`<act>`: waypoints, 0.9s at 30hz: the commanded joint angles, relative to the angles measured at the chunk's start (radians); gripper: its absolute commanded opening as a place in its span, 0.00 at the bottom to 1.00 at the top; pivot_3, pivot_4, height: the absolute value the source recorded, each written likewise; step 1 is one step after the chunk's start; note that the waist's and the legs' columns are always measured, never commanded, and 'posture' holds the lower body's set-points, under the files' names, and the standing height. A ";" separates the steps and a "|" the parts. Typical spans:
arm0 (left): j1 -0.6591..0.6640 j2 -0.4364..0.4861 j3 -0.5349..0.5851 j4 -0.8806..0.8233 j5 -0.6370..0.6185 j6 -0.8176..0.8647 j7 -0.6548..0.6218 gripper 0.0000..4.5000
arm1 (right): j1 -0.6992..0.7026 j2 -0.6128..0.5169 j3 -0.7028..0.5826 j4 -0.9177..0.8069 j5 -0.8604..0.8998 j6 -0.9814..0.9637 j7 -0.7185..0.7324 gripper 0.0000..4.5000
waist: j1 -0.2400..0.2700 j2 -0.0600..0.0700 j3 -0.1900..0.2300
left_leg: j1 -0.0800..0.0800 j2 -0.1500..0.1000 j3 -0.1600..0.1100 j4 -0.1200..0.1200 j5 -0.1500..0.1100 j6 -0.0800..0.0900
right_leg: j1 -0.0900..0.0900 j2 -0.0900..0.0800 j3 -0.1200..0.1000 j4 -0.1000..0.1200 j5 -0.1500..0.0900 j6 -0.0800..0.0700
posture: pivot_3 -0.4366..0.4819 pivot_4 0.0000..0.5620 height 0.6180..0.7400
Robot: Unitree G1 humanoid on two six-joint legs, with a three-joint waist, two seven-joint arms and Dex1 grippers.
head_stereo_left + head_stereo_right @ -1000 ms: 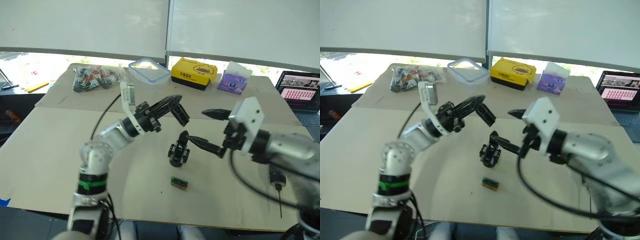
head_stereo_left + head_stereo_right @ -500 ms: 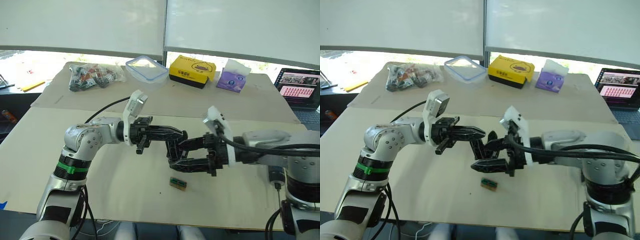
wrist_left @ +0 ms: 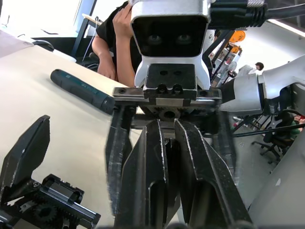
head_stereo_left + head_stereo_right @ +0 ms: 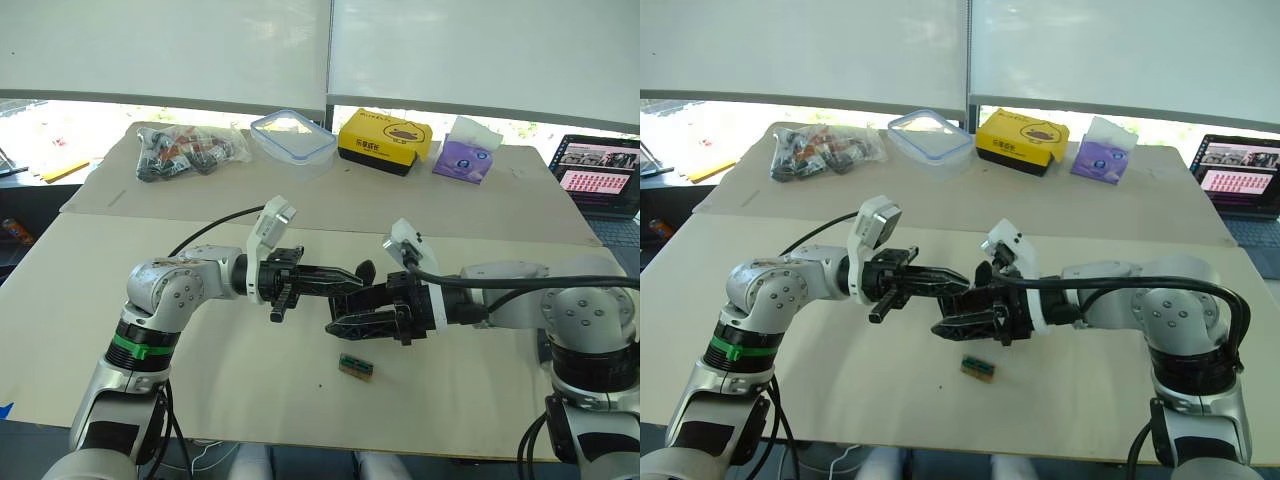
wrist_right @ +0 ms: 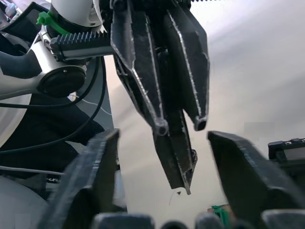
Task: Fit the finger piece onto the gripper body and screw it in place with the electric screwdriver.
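My left gripper point(image 4: 345, 283) points right, shut on the finger piece point(image 5: 177, 157), a black blade sticking out past its fingertips. My right gripper point(image 4: 338, 312) faces it tip to tip and is open, its two fingers point(image 5: 248, 176) spread wide on either side of the left gripper's tips. The gripper body point(image 3: 40, 195) sits on the table right beside both grippers, one pointed finger up; in the left eye view only the top of the gripper body point(image 4: 367, 268) peeks out behind them. The electric screwdriver point(image 3: 81, 88) lies flat on the table farther right.
A small green-brown block point(image 4: 356, 366) lies just in front of the grippers. At the back of the table are a bag of parts point(image 4: 190, 150), a clear container point(image 4: 292, 138), a yellow box point(image 4: 388, 143), a purple pack point(image 4: 462, 160) and a laptop point(image 4: 598, 178). A person point(image 3: 112, 43) sits beyond.
Both arms have come down from raised, separate poses to meet tip to tip low over the table. In the last half second the right gripper slid left around the left gripper's tips.
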 commanded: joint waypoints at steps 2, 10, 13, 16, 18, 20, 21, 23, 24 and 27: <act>0.006 0.000 0.012 -0.045 -0.004 0.012 0.009 0.00 | -0.011 -0.019 -0.010 -0.015 0.029 -0.002 -0.004 0.45 | 0.000 0.000 0.000 | 0.000 0.000 0.000 0.000 0.000 0.000 | 0.000 0.000 0.000 0.000 0.000 0.000 | 0.48 0.27 1.00; 0.022 0.020 0.004 -0.064 0.017 0.010 -0.004 0.00 | 0.037 -0.089 -0.047 -0.035 -0.009 -0.041 0.044 0.09 | 0.001 0.000 0.000 | 0.000 0.000 0.000 0.000 0.000 0.000 | 0.000 0.000 0.000 0.000 0.000 0.000 | 0.48 0.27 1.00; 0.021 0.003 0.018 -0.061 0.006 0.005 0.004 0.00 | 0.054 -0.102 -0.056 -0.047 -0.003 -0.072 0.075 0.09 | 0.001 0.000 0.000 | 0.000 0.000 0.000 0.000 0.000 0.000 | 0.000 0.000 0.000 0.000 0.000 0.001 | 0.48 0.27 1.00; 0.015 0.007 0.030 -0.053 -0.001 0.026 0.020 0.00 | 0.087 -0.114 -0.071 -0.071 0.010 -0.110 0.111 0.09 | 0.000 0.000 0.000 | 0.000 0.000 0.000 0.000 0.000 0.000 | 0.000 0.000 0.000 0.000 0.000 0.001 | 0.48 0.27 1.00; 0.026 0.010 0.057 -0.049 0.020 -0.027 0.034 0.21 | 0.134 -0.114 -0.101 -0.106 -0.001 -0.175 0.155 0.09 | 0.001 0.000 0.000 | 0.000 0.000 0.000 0.000 0.000 0.000 | 0.000 0.000 0.000 0.000 0.000 0.001 | 0.48 0.27 1.00; 0.050 0.044 0.075 -0.048 0.067 -0.115 -0.011 0.40 | 0.180 -0.146 -0.119 -0.134 -0.013 -0.197 0.178 0.08 | 0.001 0.000 0.000 | 0.000 0.000 0.000 0.000 0.000 0.000 | 0.000 0.000 0.000 0.000 -0.001 0.001 | 0.48 0.27 1.00; 0.063 0.070 0.074 -0.049 0.096 -0.160 -0.046 0.49 | 0.203 -0.164 -0.124 -0.148 -0.027 -0.209 0.191 0.08 | 0.000 0.000 0.000 | 0.000 0.000 0.000 0.000 0.000 0.000 | 0.000 0.000 0.000 0.000 0.000 0.001 | 0.48 0.27 1.00; 0.088 0.102 0.070 -0.037 0.172 -0.276 -0.092 0.72 | 0.247 -0.192 -0.132 -0.171 -0.059 -0.244 0.216 0.08 | 0.000 0.000 0.000 | 0.000 0.000 0.000 0.000 0.000 0.000 | 0.000 0.000 0.000 0.000 0.000 0.000 | 0.48 0.27 1.00; 0.109 0.119 0.069 -0.008 0.232 -0.369 -0.110 0.83 | 0.285 -0.194 -0.151 -0.186 -0.083 -0.283 0.236 0.08 | 0.002 0.000 0.000 | 0.000 0.000 0.000 0.000 0.000 0.000 | 0.000 0.000 0.000 0.000 0.000 0.000 | 0.48 0.27 1.00; 0.181 0.167 0.046 0.159 0.445 -0.710 -0.165 1.00 | 0.424 -0.176 -0.233 -0.216 -0.160 -0.420 0.296 0.08 | 0.010 0.000 0.000 | 0.000 0.000 0.000 0.000 0.000 0.000 | 0.001 0.000 0.000 -0.002 -0.001 -0.001 | 0.48 0.27 1.00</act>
